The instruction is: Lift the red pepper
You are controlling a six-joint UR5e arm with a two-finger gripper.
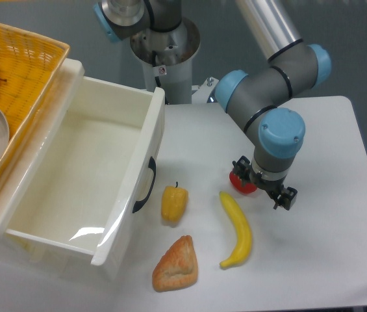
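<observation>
- Here the arm reaches down, its gripper directly over the red pepper.
- The fingers do not clamp it.
- The banana lies just below the pepper.

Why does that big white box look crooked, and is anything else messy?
The white bin sits at an angle, so it looks askew. Nothing is spilled or broken. The yellow pepper, banana and bread lie neatly apart. The gripper is over the red pepper, mostly hiding it.
</observation>
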